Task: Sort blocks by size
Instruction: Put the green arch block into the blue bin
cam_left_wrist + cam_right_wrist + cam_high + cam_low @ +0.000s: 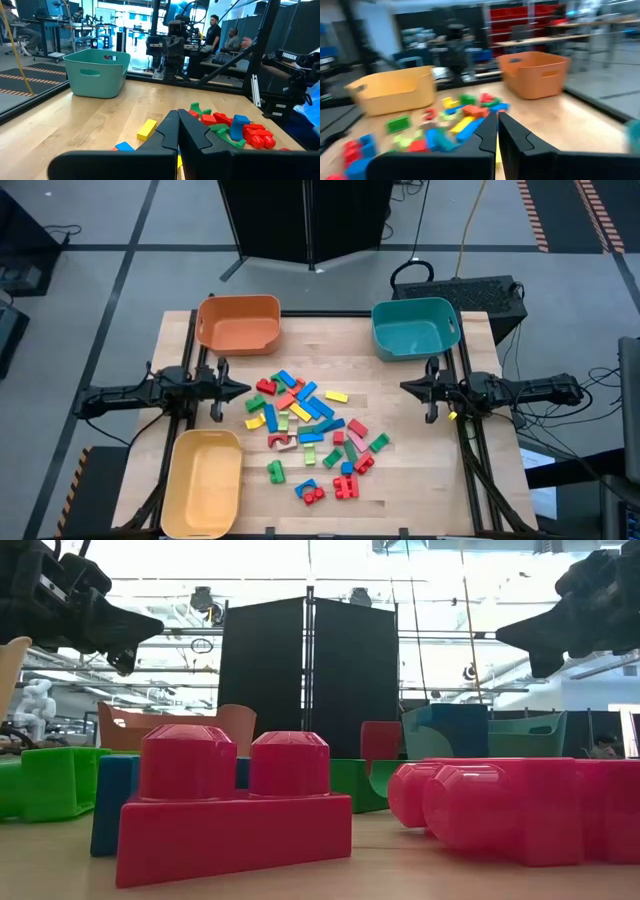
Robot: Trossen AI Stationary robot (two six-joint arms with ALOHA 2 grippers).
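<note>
The blocks [308, 430] lie in a loose heap on the middle of the wooden table [400, 490], red, blue, green, yellow and pink, some resting on or against others. Red studded bricks [232, 805] fill the near foreground of the low view. My left gripper [243, 390] hovers shut at the table's left side, pointing level toward the heap. My right gripper [405, 387] hovers shut at the right side, pointing level back at it. In the wrist views both pairs of fingers [178, 131] [497, 131] meet with nothing between them.
An orange bin [238, 323] stands at the far left, a teal bin [414, 328] at the far right, a yellow bin [205, 480] at the near left. Bare wood lies near right. People sit beyond the table in the left wrist view.
</note>
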